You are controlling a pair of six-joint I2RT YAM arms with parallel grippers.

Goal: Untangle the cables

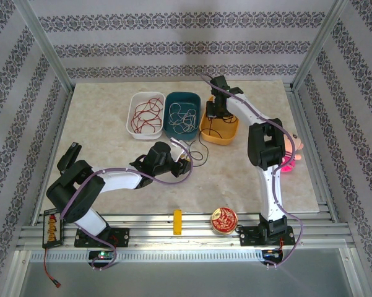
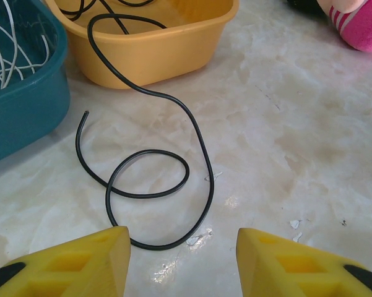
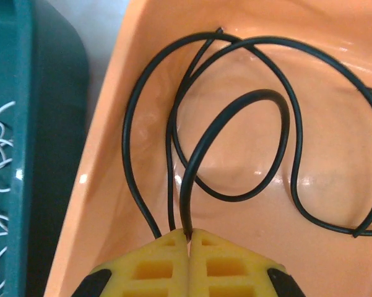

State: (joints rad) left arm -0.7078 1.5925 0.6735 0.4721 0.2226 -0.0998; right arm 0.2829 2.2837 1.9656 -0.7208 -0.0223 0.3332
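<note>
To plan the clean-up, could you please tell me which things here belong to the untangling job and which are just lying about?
Belong: red cables, white cables, black cables, white tub, teal tub, yellow tub; right tool, shut on the black cables; left tool, open.

Lying about: yellow block, round red tin, pink toy, black battery pack.

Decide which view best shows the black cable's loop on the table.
Left wrist: the black cable lies close and sharp, trailing over the rim of the orange tub into a loop. Top external shows it as a tiny squiggle. Right wrist shows black cable coiled inside the tub.
</note>
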